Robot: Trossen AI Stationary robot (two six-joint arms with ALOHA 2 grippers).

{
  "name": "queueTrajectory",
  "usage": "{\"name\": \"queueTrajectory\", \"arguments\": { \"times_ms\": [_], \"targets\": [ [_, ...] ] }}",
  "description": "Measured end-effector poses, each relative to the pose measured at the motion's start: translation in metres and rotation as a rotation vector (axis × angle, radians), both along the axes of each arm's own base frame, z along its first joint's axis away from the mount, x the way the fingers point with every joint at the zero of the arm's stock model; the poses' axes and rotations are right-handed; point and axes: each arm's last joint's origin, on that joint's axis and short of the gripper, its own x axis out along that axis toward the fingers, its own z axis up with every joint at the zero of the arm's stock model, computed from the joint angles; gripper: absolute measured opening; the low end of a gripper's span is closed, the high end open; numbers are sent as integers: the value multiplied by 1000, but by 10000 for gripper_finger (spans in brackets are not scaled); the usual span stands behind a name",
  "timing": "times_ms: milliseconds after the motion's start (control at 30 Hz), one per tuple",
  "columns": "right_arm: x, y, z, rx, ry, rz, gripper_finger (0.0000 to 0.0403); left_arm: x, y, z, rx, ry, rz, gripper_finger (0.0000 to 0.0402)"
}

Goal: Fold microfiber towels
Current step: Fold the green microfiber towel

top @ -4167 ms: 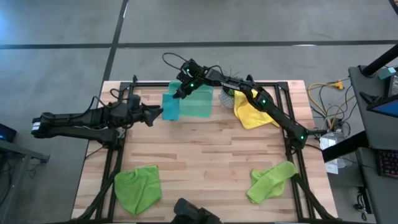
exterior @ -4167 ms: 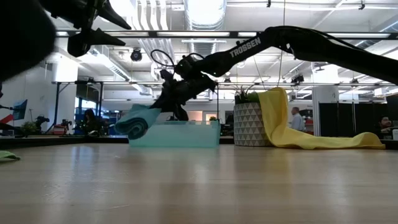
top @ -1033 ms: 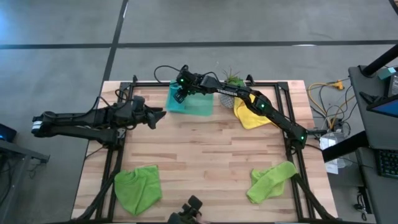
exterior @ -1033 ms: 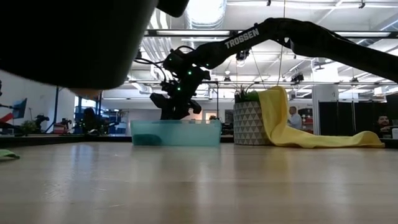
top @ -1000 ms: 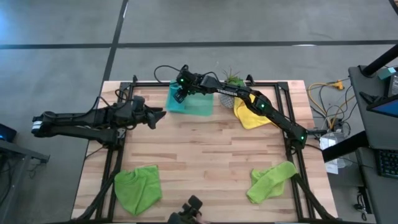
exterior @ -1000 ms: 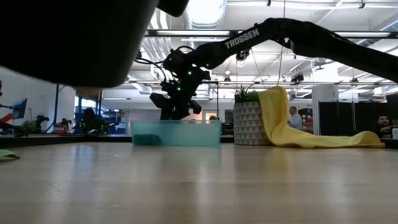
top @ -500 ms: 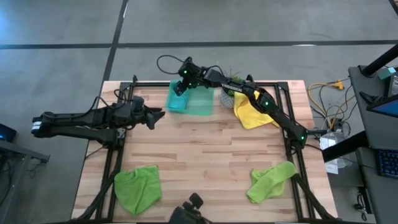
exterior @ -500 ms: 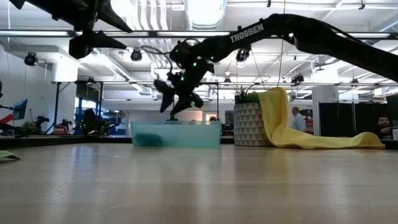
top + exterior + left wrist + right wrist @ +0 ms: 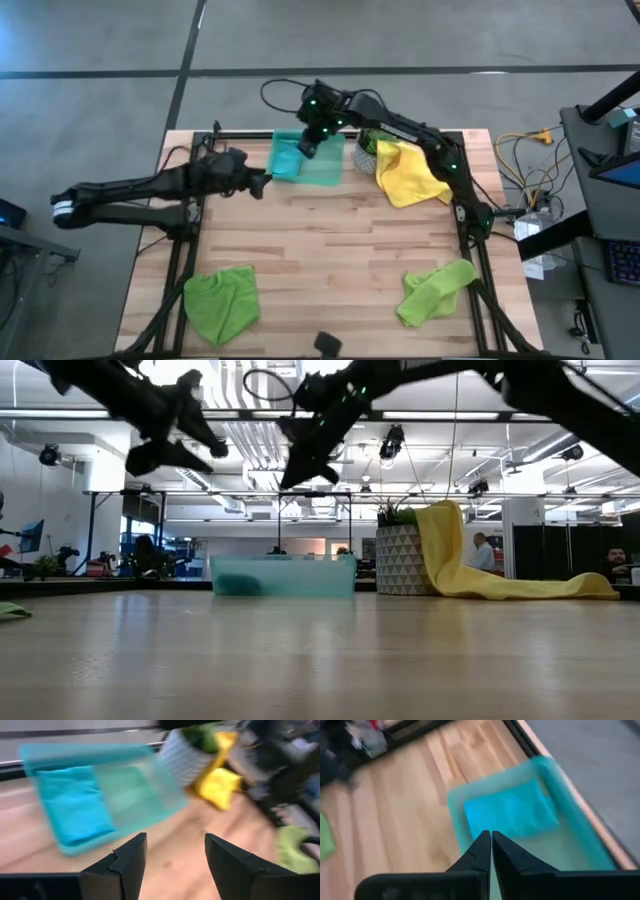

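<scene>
Towels lie spread over the tabletop (image 9: 330,240). Folded flat, the teal-blue towel (image 9: 286,160) fills the left part of the translucent green tray (image 9: 325,165) at the far edge. Draped from the patterned plant pot (image 9: 398,559), the yellow towel (image 9: 408,175) spills onto the wood. One lime green towel (image 9: 221,303) sits near the front left, the other lime green towel (image 9: 436,289) near the front right. Above the tray, the right tool (image 9: 309,146) is clenched and empty. Just left of the tray, the left tool (image 9: 262,183) hangs with fingers parted, empty.
</scene>
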Motion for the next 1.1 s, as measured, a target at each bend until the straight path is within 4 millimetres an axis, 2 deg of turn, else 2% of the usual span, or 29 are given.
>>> {"name": "queueTrajectory", "arguments": {
  "times_ms": [100, 200, 300, 400, 533, 700, 867, 1000, 1100],
  "targets": [
    [-17, 19, 26, -51, 15, 3, 9, 9, 22, -8, 20, 95, 69, 165],
    [-45, 42, 56, -68, -15, 22, 9, 15, 47, -22, -5, 189, 165, 133],
    [-77, 66, 68, -70, -5, 15, 9, 16, 69, -40, -58, 299, 248, 94],
    [-111, 89, 70, -87, 9, -28, 9, 19, 81, -56, -97, 376, 285, 54],
    [-164, 116, 76, -86, -76, -112, 9, 27, 87, -74, -147, 417, 254, 12],
    [-219, 136, 63, -49, -180, -226, 9, 42, 89, -85, -218, 377, 165, 4],
    [-265, 148, 52, -13, -253, -309, 9, 42, 82, -84, -247, 371, 162, 4],
    [-293, 156, 48, -1, -314, -339, 9, 31, 76, -75, -261, 384, 205, 4],
    [-306, 159, 43, -15, -345, -351, 9, 27, 74, -69, -249, 368, 210, 4]
  ]
}}
